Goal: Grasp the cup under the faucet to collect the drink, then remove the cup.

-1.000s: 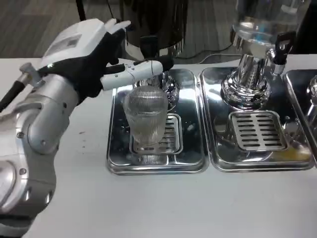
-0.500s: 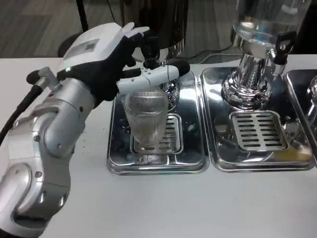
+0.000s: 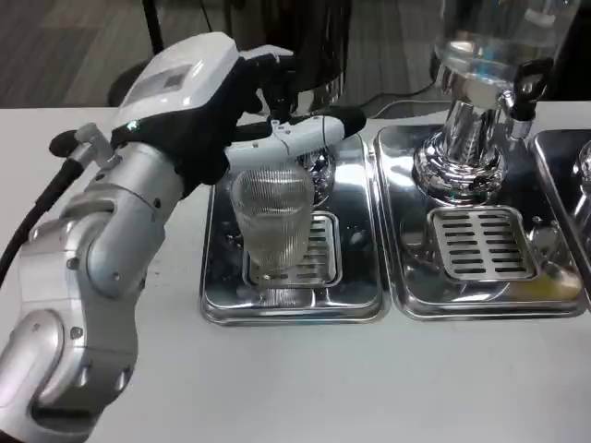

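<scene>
We begin at the white-and-black fingers (image 3: pixel 309 130) of the left hand (image 3: pixel 217 101); one long finger stretches out to the right above the rim of the clear ribbed glass cup (image 3: pixel 273 224), while the others reach up toward the small black faucet lever (image 3: pixel 280 85) at the foot of the dark round drink dispenser (image 3: pixel 288 41); whether any finger actually touches the lever we cannot tell; the fingers are apart and have hold of nothing that we can see.

The cup stands upright on the slotted grate in the middle of the left shiny steel drip tray (image 3: pixel 220 305), under the faucet, free of the hand; whether drink has gathered in it we cannot make out.

Moving outward, the silver left forearm (image 3: pixel 102 258) rises from the near left corner of the white table (image 3: pixel 295 388) toward its far edge; to the right, a second steel drip tray (image 3: pixel 406 300) lies just beside the first and carries a clear glass dispenser on a chrome base (image 3: pixel 466 120) at its far end.

We judge the step in hand to be working the faucet so the cup can fill; next, the fingers would need to press or pull the lever steadily, without knocking the cup below, before the hand comes down to close around the cup's ribbed wall and lift it away.
</scene>
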You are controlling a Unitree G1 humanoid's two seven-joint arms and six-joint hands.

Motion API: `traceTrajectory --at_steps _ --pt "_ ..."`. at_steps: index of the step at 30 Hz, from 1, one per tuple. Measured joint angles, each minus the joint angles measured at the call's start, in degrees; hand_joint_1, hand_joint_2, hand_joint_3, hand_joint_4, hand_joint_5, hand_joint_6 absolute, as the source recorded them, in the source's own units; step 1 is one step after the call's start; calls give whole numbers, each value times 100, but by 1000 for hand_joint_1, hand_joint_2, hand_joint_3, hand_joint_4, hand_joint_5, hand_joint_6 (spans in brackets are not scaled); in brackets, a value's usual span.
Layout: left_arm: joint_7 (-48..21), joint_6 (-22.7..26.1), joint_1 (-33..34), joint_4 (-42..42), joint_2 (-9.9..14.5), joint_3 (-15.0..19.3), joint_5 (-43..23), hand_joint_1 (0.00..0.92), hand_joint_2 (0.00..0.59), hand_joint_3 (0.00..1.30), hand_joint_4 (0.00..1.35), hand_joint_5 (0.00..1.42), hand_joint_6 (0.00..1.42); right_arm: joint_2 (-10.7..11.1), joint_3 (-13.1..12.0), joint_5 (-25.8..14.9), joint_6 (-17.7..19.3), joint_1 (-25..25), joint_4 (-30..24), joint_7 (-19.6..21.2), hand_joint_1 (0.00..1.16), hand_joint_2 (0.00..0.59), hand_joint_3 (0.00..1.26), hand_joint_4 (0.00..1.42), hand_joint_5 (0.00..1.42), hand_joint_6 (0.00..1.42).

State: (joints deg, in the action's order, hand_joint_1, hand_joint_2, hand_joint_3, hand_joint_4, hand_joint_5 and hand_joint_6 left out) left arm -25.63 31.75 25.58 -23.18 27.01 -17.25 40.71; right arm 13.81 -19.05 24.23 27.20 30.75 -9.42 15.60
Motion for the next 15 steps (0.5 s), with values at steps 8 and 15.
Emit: traceTrajectory --at_steps 8,15 --pt "4 -8 -27 -49 -18 66 67 24 86 330 349 352 481 -19 13 4 0 -27 1 0 653 457 193 216 132 62" --pt "57 -33 -31 -48 -28 74 72 24 87 353 403 371 482 -25 14 5 0 -39 1 0 653 457 193 216 132 62"
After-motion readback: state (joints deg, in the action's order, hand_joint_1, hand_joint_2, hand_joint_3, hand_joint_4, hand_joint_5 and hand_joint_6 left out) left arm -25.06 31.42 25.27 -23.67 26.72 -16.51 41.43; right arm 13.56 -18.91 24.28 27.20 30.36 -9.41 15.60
